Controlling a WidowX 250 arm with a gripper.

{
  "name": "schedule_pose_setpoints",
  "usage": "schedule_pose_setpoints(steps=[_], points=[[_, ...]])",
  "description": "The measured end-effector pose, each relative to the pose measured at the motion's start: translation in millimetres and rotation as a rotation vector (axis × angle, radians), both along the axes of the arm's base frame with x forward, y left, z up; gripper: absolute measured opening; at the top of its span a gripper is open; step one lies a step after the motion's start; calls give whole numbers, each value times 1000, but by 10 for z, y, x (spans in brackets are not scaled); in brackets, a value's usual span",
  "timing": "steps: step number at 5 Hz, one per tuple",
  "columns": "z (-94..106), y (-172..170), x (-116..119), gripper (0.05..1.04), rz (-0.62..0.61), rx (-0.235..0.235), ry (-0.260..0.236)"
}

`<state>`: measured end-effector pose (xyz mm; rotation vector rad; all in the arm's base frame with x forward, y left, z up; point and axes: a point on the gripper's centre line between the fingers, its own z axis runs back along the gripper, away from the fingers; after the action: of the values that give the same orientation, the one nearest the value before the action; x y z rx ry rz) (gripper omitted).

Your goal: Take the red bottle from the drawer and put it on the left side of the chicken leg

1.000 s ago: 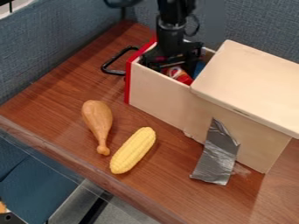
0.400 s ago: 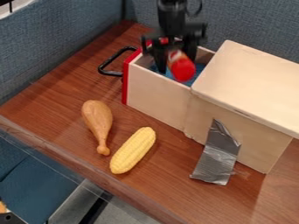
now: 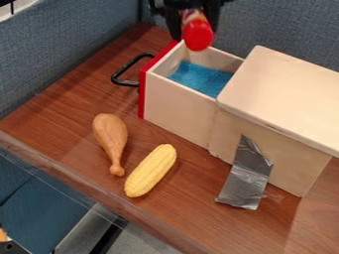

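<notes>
Toward half past six in our view we note yellow corn (image 3: 151, 170), lying aslant, one o'clock to seven, on the brown tabletop (image 3: 192, 218). At half past four, crinkled silver tape (image 3: 244, 178) runs from the pale wooden cabinet (image 3: 298, 161) onto the wood. Blue partition (image 3: 66, 57) at ten.

Soft, fairly bright light fell from above, palest on the lid (image 3: 285, 94), with glints on the tape (image 3: 245, 176), faint shadows beside the corn (image 3: 151, 170) and a dull sheen on the table (image 3: 314, 223).
</notes>
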<state>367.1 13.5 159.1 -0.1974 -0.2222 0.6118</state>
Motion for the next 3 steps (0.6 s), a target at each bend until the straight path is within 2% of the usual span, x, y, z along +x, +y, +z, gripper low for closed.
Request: schedule_pose_setpoints(steps=[1, 2, 3], points=[[48, 273, -239, 658, -92, 114, 89], [-99, 501, -438, 658, -186, 159, 149], [-248, 739, -644, 658, -318, 229, 223]])
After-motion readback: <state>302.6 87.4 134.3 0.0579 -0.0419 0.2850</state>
